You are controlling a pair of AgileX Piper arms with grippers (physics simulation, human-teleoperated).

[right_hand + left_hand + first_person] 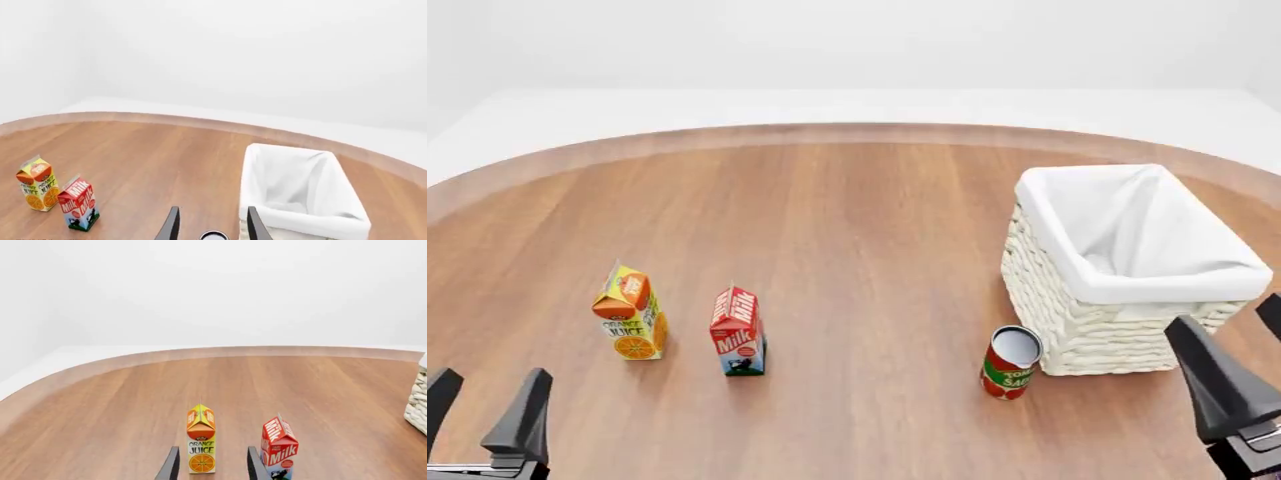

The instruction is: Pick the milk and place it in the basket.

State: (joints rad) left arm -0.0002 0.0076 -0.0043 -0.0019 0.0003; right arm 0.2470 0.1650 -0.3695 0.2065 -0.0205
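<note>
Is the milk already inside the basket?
No, the milk stands upright on the table beside the juice carton, well apart from the basket.

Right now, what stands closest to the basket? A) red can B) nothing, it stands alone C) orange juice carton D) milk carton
A: in the front view the red can stands upright right by the near left corner of the basket, while the milk and the orange juice carton stand together far off to the left.
</note>
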